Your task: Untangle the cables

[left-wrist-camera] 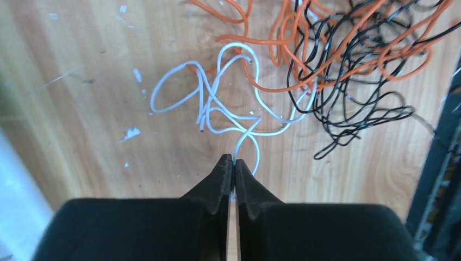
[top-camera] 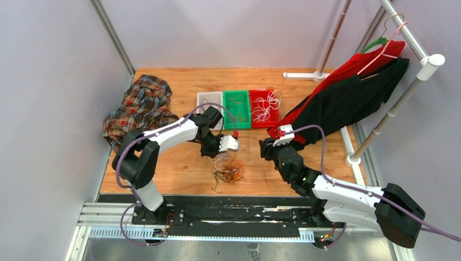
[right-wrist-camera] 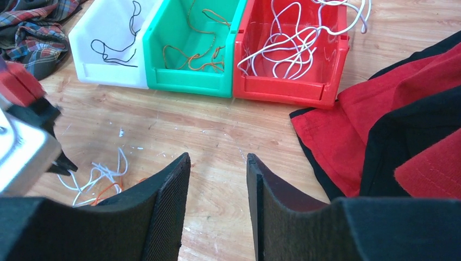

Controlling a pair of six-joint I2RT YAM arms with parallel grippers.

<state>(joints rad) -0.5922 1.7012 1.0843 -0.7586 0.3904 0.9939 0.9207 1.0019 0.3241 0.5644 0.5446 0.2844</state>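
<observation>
Much of the sorting looks done to us. From left to right, the white bin (right-wrist-camera: 108, 76) has one black strand (right-wrist-camera: 120, 63), the green bin (right-wrist-camera: 187, 81) has some orange strands (right-wrist-camera: 201, 64), and the red bin (right-wrist-camera: 282, 89) has many white strands (right-wrist-camera: 282, 49), a few of them hanging over its rim. What is left is the heap (top-camera: 228, 171). It lies on the table (top-camera: 179, 174) between the two arms, just beside the left claw (left-wrist-camera: 234, 163).

In the left wrist view the white cable (left-wrist-camera: 209, 109) is at the left of the heap. The orange loops (left-wrist-camera: 272, 89) and black loops (left-wrist-camera: 337, 122), crossed through each other, are at the right. So the heap is longer across that view than along it. One white loop runs from the knot straight toward the left claw, whose fingers are together and, as we judge, clamped on it.

The right claw (right-wrist-camera: 217, 163) has its fingers apart and holds nothing. It points toward the bins, to the right of the heap, and does not touch it.
</observation>
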